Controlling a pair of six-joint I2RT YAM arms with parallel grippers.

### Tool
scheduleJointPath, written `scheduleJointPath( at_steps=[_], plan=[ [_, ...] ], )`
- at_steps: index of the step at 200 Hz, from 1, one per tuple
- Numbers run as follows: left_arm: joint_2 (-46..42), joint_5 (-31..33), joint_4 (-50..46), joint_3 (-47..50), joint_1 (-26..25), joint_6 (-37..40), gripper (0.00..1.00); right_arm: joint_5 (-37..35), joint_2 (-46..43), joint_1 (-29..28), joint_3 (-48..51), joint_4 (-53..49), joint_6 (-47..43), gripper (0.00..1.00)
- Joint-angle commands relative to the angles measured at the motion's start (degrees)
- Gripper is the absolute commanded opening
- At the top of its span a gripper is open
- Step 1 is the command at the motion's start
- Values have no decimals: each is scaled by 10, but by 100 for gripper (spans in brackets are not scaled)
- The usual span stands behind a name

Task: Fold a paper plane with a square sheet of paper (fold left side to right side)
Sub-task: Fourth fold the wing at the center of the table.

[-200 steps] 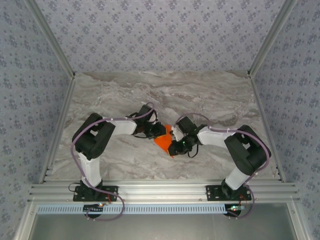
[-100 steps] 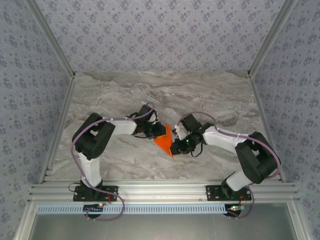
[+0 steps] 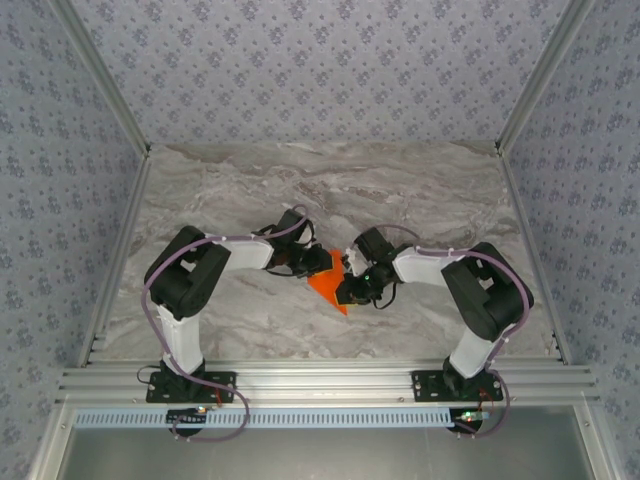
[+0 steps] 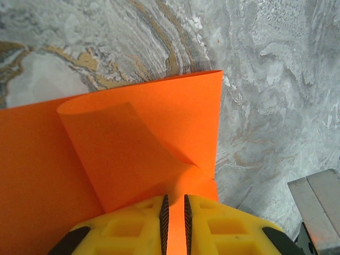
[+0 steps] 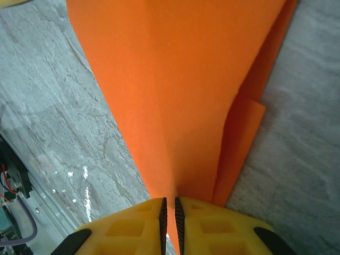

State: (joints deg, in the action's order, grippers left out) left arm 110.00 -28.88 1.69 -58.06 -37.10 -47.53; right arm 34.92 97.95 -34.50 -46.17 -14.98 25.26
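1. At the near edge of the table (image 3: 400, 190) I see both arm bases bolted to the rail. Each arm reaches forward and bends inward toward the middle.
2. Just beyond, mid-table, the two tools meet at the square sheet of paper (image 3: 325, 285). It is bright orange and partly folded, with a pointed corner aimed back toward me. It rests on the marble.
3. My left gripper (image 4: 174, 204) is slightly open over the sheet. On its wrist camera a flap curls over the layer beneath, and the bend is rounded, not creased.
4. My right gripper (image 5: 169, 207) is slightly open over the same paper, near its pointed end. A smaller flap shows at the right.
5. I judge the left-to-right fold to be midway: the flap is carried over but not yet flattened.
6. Next I would need to line up the edges and lower the flap. One arm would hold the sheet while the other presses the crease. Pulling the arms apart while gripping could tear or skew such thin paper.
7. Farther back, the marble runs to the patterned wall (image 3: 320, 70).
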Motion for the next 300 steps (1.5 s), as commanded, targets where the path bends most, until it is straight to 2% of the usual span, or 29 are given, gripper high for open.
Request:
scheduleJointPath(
  at_steps=[1, 26, 67, 144, 178, 227, 300],
  plan=[
    [-5, 54, -51, 8, 8, 22, 19, -63, 24, 10, 12, -36, -3, 11],
    [-49, 49, -25, 17, 7, 39, 21, -75, 36, 11, 22, -44, -10, 0],
    [-113, 23, 24, 50, -10, 40, 18, -83, 44, 14, 34, -35, -11, 0],
    [-61, -14, 134, 92, -71, -4, 6, -90, 44, 15, 31, -45, -19, 0],
    [-48, 5, 117, 100, -73, 0, 5, -97, 43, 14, 29, -55, -22, 0],
    [-20, 24, 114, 94, -54, 8, 4, -119, 48, 8, 16, -91, -34, 0],
    [10, 33, 31, 14, 14, 91, 4, -135, 56, 0, 16, -116, -44, 0]
  ],
)
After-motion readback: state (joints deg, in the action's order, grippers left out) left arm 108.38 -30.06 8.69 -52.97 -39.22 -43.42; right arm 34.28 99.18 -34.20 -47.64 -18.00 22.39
